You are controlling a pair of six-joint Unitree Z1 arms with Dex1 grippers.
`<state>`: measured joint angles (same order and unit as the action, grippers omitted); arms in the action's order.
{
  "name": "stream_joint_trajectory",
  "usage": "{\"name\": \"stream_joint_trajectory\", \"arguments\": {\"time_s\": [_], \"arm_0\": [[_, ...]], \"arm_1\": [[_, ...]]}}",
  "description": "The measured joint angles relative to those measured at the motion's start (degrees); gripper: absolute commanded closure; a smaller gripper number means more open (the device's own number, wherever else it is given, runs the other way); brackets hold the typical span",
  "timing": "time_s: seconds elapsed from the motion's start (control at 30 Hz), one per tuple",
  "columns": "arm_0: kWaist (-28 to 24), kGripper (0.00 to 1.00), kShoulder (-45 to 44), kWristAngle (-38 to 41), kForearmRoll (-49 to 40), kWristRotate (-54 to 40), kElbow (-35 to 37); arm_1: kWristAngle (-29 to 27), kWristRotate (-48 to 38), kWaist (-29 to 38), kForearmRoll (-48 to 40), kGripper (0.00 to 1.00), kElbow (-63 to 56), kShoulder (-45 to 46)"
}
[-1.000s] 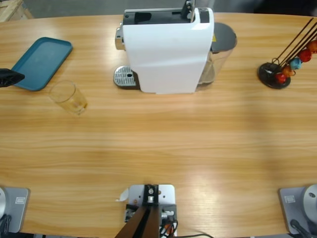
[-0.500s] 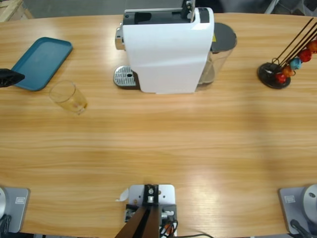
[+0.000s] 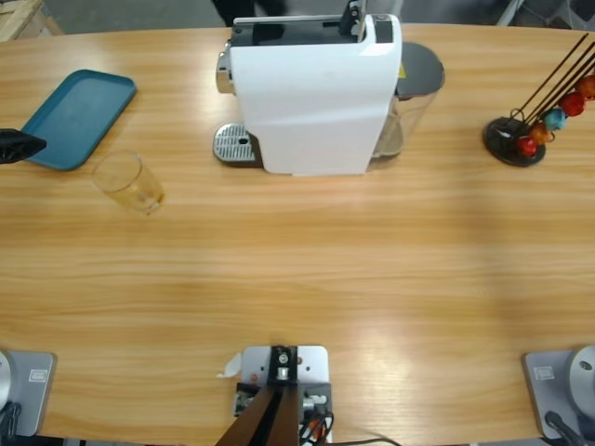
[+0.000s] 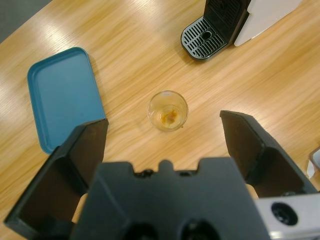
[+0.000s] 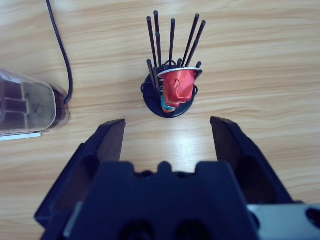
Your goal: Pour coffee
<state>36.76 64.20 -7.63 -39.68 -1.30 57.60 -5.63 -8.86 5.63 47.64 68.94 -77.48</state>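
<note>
Brown coffee (image 4: 169, 116) lay shallow in a clear glass (image 4: 168, 110) on the tabletop (image 3: 307, 260) beside a blue tray (image 4: 62, 95). Both the left gripper (image 4: 165, 145) and right gripper (image 5: 167, 145) hovered wide, empty.

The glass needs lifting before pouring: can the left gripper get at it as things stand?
Probably yes. The left gripper hangs open above the glass, which stands alone between the blue tray and drip grate.

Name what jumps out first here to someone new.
The big white coffee machine at the table's far middle dominates, drip grate toward the glass. A small glass with a brownish trace at its bottom stands beside the teal tray, under the open left claw. The right claw, also open, hovers over the capsule rack.
</note>
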Motion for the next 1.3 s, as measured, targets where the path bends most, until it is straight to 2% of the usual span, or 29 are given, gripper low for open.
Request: {"name": "stream_joint_trajectory", "arguments": {"time_s": [0.87, 0.97, 1.1, 1.17, 1.3], "arm_0": [[0.0, 0.027, 0.0, 0.0, 0.0, 0.0, -0.1], [0.0, 0.027, 0.0, 0.0, 0.0, 0.0, -0.1], [0.0, 0.027, 0.0, 0.0, 0.0, 0.0, -0.1], [0.0, 0.027, 0.0, 0.0, 0.0, 0.0, -0.1], [0.0, 0.027, 0.0, 0.0, 0.0, 0.0, -0.1]], "arm_1": [[-2.3, 0.2, 0.0, -1.0, 0.252, 1.4, -4.3], [-2.3, 0.2, 0.0, -1.1, 0.372, 1.4, -4.8], [-2.6, 0.2, 0.0, -1.1, 0.382, 1.4, -4.9], [-2.8, 0.2, 0.0, -1.1, 0.455, 1.4, -4.9], [-2.9, 0.2, 0.0, -1.1, 0.455, 1.4, -4.9]]}}
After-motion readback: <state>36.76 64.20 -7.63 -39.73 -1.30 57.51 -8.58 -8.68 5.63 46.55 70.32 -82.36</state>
